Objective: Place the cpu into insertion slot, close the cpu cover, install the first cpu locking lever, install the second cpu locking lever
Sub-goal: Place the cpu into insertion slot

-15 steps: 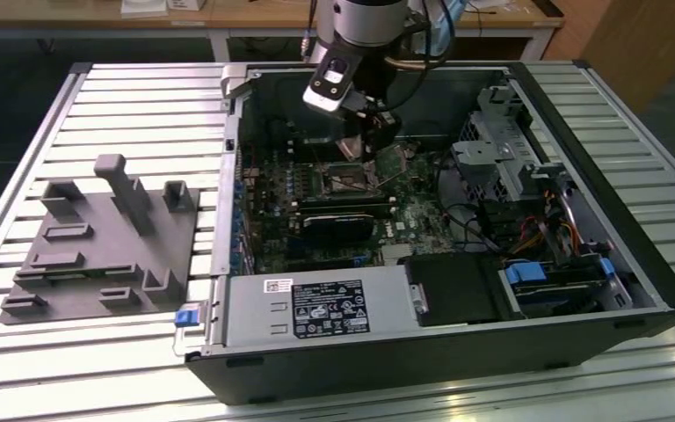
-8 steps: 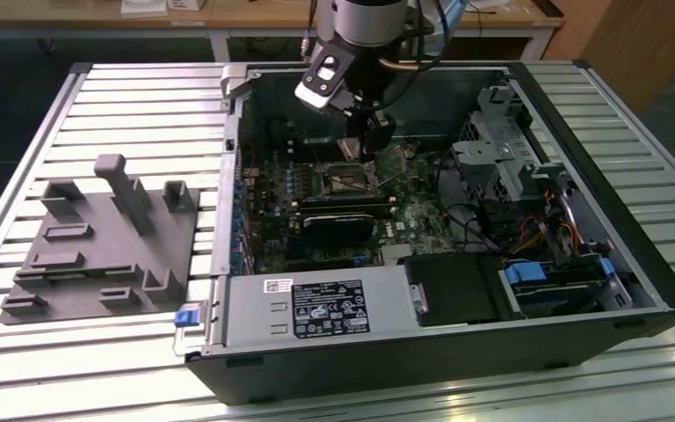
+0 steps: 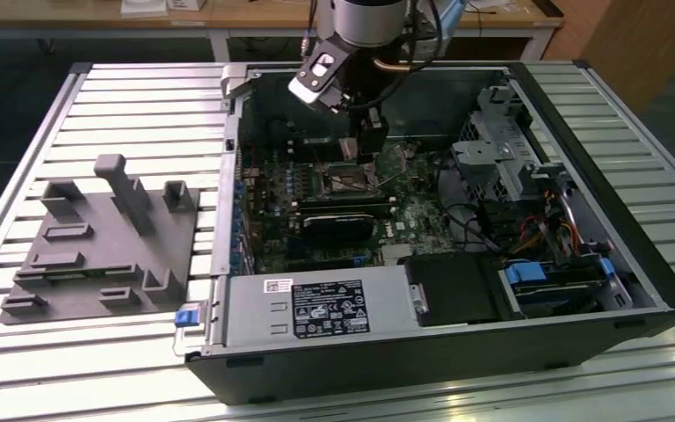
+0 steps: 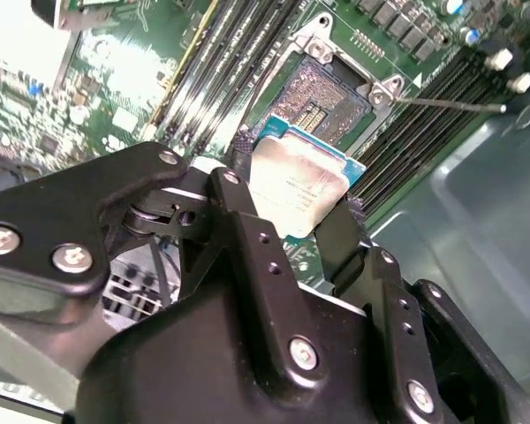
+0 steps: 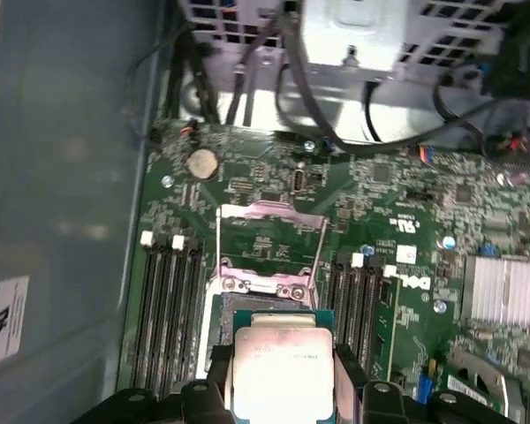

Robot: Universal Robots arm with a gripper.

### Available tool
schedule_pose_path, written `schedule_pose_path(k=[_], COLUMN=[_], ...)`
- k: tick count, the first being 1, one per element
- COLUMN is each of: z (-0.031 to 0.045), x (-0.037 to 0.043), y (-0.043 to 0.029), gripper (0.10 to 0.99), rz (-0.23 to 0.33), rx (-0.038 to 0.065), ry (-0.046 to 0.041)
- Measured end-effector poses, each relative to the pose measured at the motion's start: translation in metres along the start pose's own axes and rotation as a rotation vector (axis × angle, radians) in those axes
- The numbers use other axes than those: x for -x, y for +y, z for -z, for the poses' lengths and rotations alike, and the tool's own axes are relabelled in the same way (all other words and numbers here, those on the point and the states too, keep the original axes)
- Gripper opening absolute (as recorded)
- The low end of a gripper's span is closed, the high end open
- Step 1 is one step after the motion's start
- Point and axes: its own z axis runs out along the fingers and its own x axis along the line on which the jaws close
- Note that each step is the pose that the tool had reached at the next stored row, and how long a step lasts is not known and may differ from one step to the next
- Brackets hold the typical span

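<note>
Black fingers (image 4: 247, 225) hide the cpu (image 4: 299, 187) edges they clamp.

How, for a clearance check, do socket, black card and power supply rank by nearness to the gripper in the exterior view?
1. Socket, below the gripper holding the cpu.
2. Black card, next toward the camera.
3. Power supply, farthest toward the camera.

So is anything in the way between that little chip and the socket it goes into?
Nothing visible. The gripper holds the cpu near the open socket, whose contact field lies bare in the second wrist view. In the first wrist view the cpu cover is swung back, clear of the socket.
</note>
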Motion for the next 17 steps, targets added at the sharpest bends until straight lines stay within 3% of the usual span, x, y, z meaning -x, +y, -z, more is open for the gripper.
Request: schedule_pose_path(k=[5, 11, 17], z=[-0.0003, -0.0037, -0.0139], x=[0.0, 0.0, 0.0001], y=[-0.0001, -0.001, -0.0028], gripper=[0.537, 0.537, 0.537], rz=[-0.064, -0.076, -0.076], rx=[0.004, 0.039, 0.044], ry=[-0.0043, -0.0059, -0.0062])
